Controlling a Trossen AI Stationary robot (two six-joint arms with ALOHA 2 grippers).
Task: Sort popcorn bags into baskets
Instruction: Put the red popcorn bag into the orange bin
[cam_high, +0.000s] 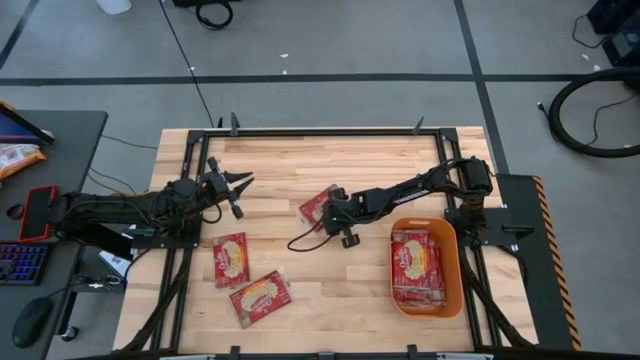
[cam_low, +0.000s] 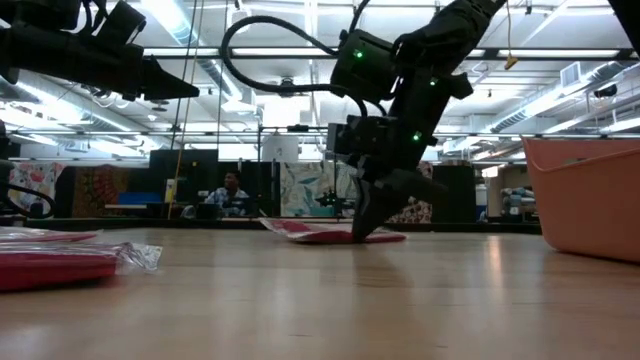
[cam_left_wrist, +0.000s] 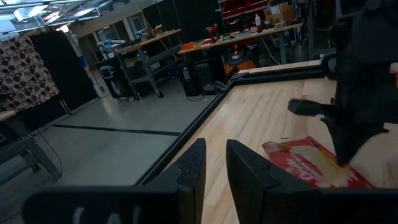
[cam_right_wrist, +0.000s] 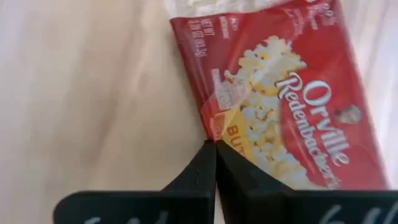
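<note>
The right gripper (cam_high: 331, 207) sits mid-frame in the high view, fingers pinched fully together on the edge of a popcorn bag (cam_high: 318, 205) lying on the table (cam_high: 300, 165). Whether it actually has hold of the wrapper, can't tell. The left gripper (cam_high: 240, 185) hovers at left-centre, fingers a small way apart with nothing between them. Two more bags (cam_high: 230, 259) lie lower left, and the orange basket (cam_high: 452, 262) at lower right holds several packets.

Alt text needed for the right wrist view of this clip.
The right gripper is shut on the edge of a red popcorn bag that lies on the pale wooden table. The bag shows a popcorn picture and its brand lettering.
</note>
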